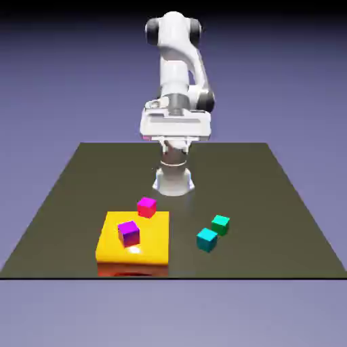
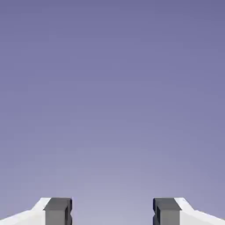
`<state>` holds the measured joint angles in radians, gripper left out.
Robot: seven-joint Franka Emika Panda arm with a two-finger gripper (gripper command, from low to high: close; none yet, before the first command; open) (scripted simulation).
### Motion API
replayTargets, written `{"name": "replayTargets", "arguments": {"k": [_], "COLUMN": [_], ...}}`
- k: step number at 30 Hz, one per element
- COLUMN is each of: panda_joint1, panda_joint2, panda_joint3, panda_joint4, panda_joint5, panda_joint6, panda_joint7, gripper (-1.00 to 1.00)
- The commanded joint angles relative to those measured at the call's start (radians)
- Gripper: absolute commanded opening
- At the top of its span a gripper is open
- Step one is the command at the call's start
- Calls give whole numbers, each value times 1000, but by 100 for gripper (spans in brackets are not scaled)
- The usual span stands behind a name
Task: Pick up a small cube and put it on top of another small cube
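Yellow on top and orange-red down its front, a block (image 1: 153, 237) sits toward the exterior view's left, bearing the purple cube (image 1: 129, 234), which is turned a little askew. That cube is the one to be stacked on, so its top is the landing place. On the block's far edge is the pink cube (image 1: 146, 207); it should be left alone, and a low sideways pass could clip it.

Near the middle, high over the table (image 1: 264, 196), hangs the gripper (image 2: 113, 212), its two fingertips wide apart with only backdrop between them in the hand view. Nothing is held.

Farther right on the table is the cyan cube (image 1: 207, 240), the one to pick up. The step in hand looks to be the approach: come over it, point the hand down, match the fingers to its faces, then lower straight.

Rightmost, just beside it and a touch farther back, is the green cube (image 1: 220, 225). A finger could knock it, so it seems best to choose the pair of faces that keeps both fingers out of that narrow side.
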<state>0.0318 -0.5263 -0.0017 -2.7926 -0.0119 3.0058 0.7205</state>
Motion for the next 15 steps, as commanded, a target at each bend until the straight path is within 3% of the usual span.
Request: {"name": "replayTargets", "arguments": {"k": [1,15], "panda_joint1": [16,246], "panda_joint2": [36,544], "panda_joint3": [-1,-21], "panda_joint4": [14,216], "panda_joint5": [-10,-147], "panda_joint6": [-26,-388], "panda_joint7": [-17,-255], "gripper": [0,0]}}
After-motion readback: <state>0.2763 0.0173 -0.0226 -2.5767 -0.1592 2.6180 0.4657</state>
